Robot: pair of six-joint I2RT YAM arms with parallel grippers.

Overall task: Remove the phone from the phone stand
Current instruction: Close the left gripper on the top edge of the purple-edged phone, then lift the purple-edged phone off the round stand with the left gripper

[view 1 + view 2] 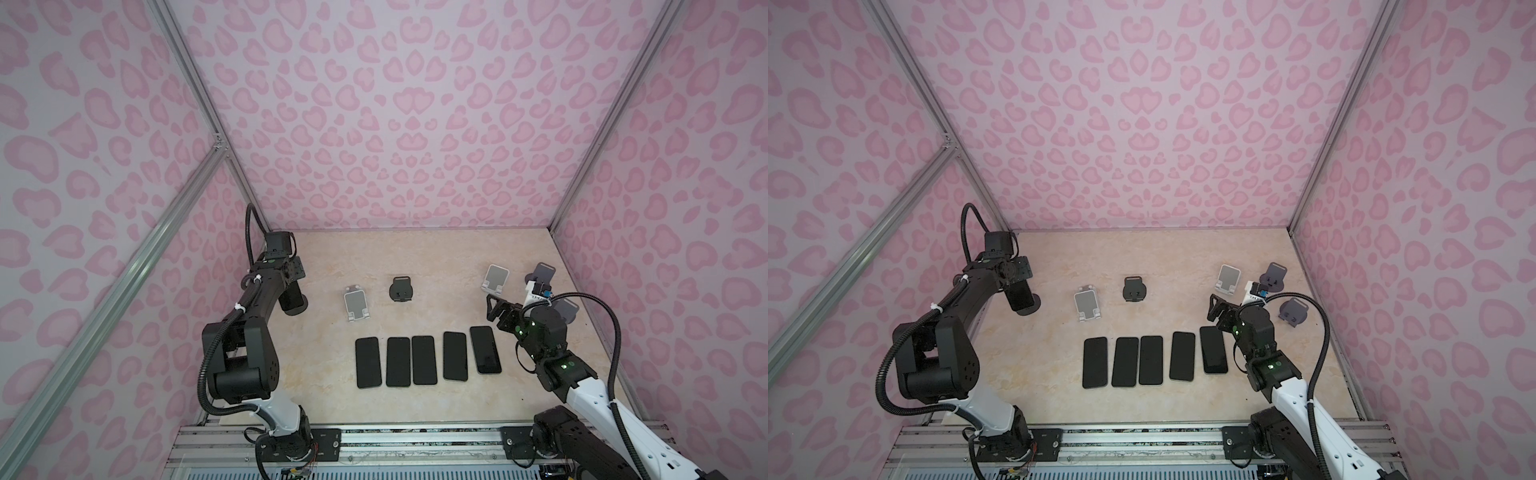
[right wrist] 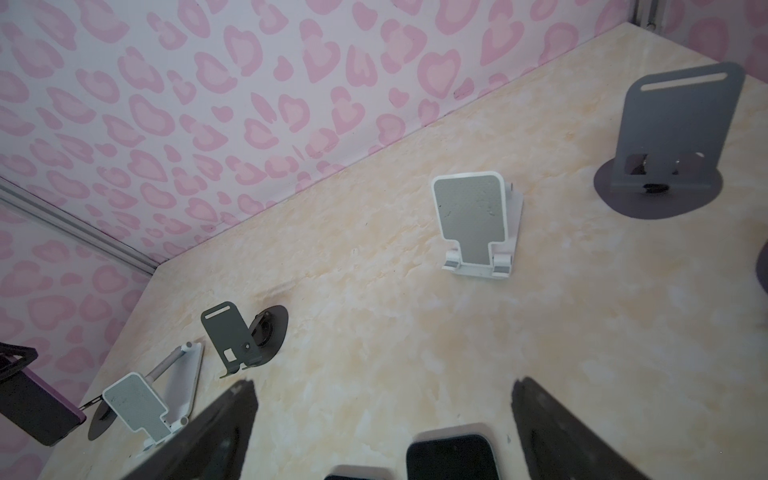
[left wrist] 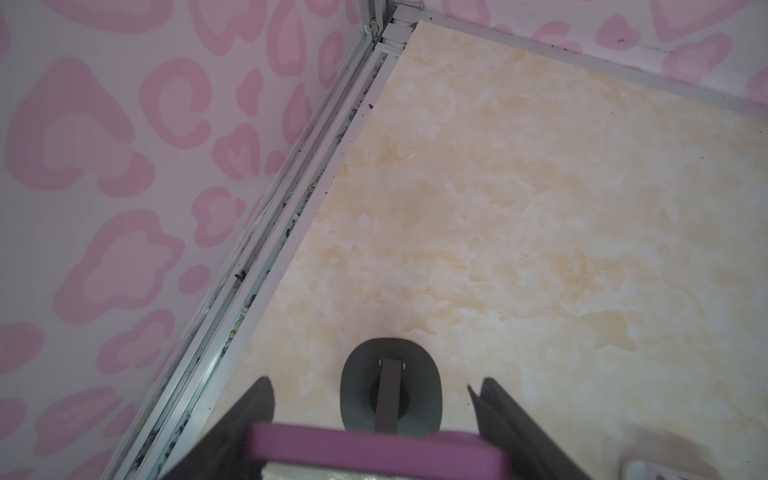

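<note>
Nearest the left wrist camera sat the phone in its purple case, filling the gap between the fingers of the left hand, which was clamped on its 2 side edges. That side grip, I judge, was chosen so the phone could rise straight off the lip without dragging the support along. Just beyond it showed the phone stand, with its grey base and slim arm; whether the phone's weight was on it could not be told. In a top view this pair stood at 9 o'clock on the table. 5 flat phones lay in a row at 6 o'clock, apparently parked clear of the 5 empty stands behind them, so this looked like the last removal. The right hand hung wide open and empty at 3 o'clock, well apart from the left arm's work.
</note>
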